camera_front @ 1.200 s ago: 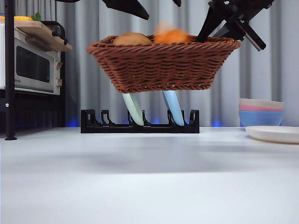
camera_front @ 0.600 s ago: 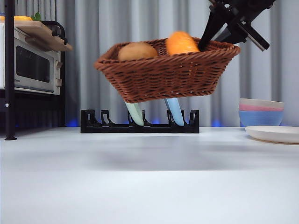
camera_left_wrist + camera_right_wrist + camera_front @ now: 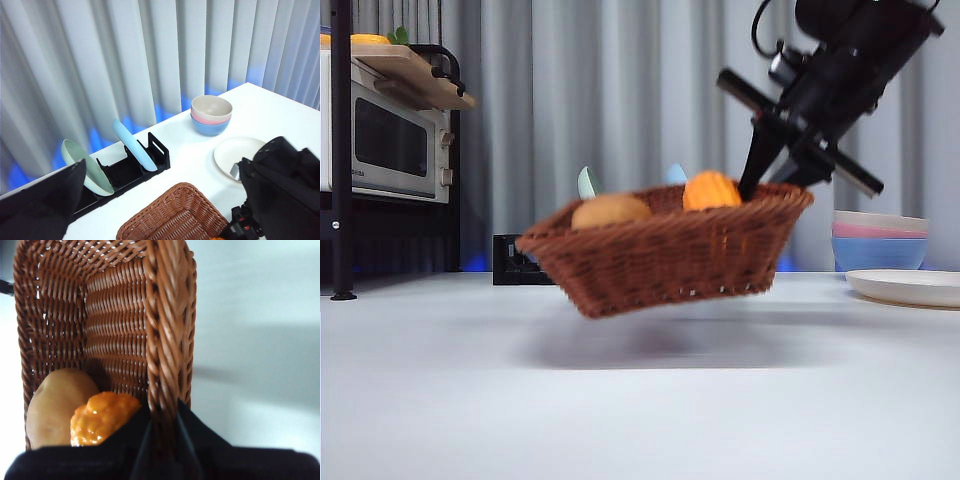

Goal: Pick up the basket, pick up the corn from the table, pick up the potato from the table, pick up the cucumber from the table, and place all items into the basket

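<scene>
**Inventory: basket held at one rim, tilted over the table**

White tabletop [image 3: 640, 400] with grey pleated curtains [image 3: 620, 90] behind; you will find no legible brand, label or writing on anything in view.

1. Right gripper [image 3: 760, 185]: your working arm, entering the front view from the upper right. Its two black jaws are clamped on the rim of the basket, one inside the wall and one outside, as the right wrist view shows [image 3: 162, 427].
2. Basket [image 3: 665, 260]: brown wicker, held by that right-hand rim, tilted with the gripped side higher and the far side lower. Its low edge does not touch the table.
3. Corn [image 3: 712, 190]: orange, bumpy, inside the basket, just beside the gripped rim.
4. Potato [image 3: 610, 211]: tan, smooth, inside the basket, touching the corn in the right wrist view.
5. Cucumber: not visible to you in any view.
6. Left gripper [image 3: 160, 220]: held high above the table, jaws spread wide, holding nothing.
7. Background items: black dish rack [image 3: 125, 172] with a green plate [image 3: 85, 167] and a blue plate [image 3: 134, 145]; stacked bowls [image 3: 878, 240]; a white plate [image 3: 910, 287]; a microwave [image 3: 385, 140] on a shelf at left.
</scene>
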`<control>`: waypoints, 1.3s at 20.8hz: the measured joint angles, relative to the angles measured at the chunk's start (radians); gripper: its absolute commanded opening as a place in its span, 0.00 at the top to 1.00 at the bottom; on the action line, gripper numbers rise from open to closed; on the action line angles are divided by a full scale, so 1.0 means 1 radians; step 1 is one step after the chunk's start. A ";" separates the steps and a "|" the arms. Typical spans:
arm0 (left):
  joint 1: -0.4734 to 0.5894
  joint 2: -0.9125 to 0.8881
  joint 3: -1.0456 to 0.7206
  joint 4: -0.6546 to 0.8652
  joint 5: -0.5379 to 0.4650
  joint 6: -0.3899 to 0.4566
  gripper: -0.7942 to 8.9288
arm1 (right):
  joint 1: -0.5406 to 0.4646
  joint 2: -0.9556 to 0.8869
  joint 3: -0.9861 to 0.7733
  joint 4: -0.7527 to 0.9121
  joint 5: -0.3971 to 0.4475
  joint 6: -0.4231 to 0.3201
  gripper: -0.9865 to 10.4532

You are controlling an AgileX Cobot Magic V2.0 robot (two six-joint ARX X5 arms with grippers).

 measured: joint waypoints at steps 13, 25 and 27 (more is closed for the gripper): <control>0.000 -0.031 -0.001 -0.049 -0.013 0.008 0.27 | 0.042 0.108 0.000 -0.010 0.021 0.034 0.63; 0.000 -0.031 -0.001 -0.365 -0.033 0.124 0.93 | 0.007 -0.403 0.002 -0.072 0.127 -0.245 0.93; 0.000 -0.031 -0.001 -0.414 -0.032 0.132 0.93 | 0.007 -0.478 0.002 -0.111 0.193 -0.297 0.93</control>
